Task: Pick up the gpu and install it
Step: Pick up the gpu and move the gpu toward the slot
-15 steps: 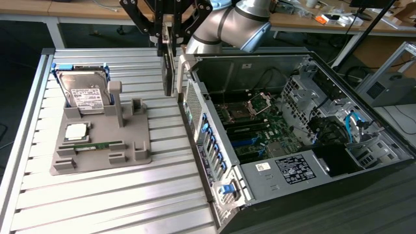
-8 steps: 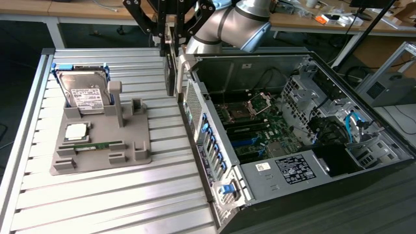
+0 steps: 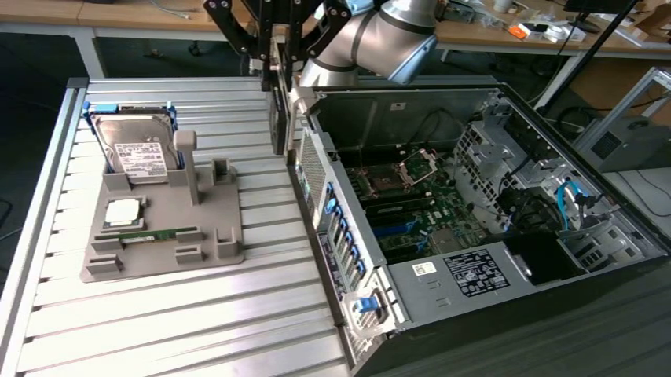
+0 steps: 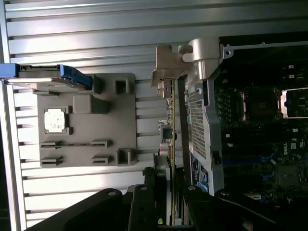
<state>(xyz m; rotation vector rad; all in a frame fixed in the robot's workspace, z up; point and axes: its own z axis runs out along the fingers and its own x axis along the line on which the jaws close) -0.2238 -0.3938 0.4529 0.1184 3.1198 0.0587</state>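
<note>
Just outside the computer case (image 3: 333,236) wall, exterior view's left, gripper (image 3: 276,63) pinches the gpu (image 3: 278,118) upright; I'd say hold it plumb, clear that wall, don't snag the bracket (image 4: 166,67).

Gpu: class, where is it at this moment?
In the exterior view the gpu hangs upright in the jaws, tray on the view's left, case on its right.
</note>
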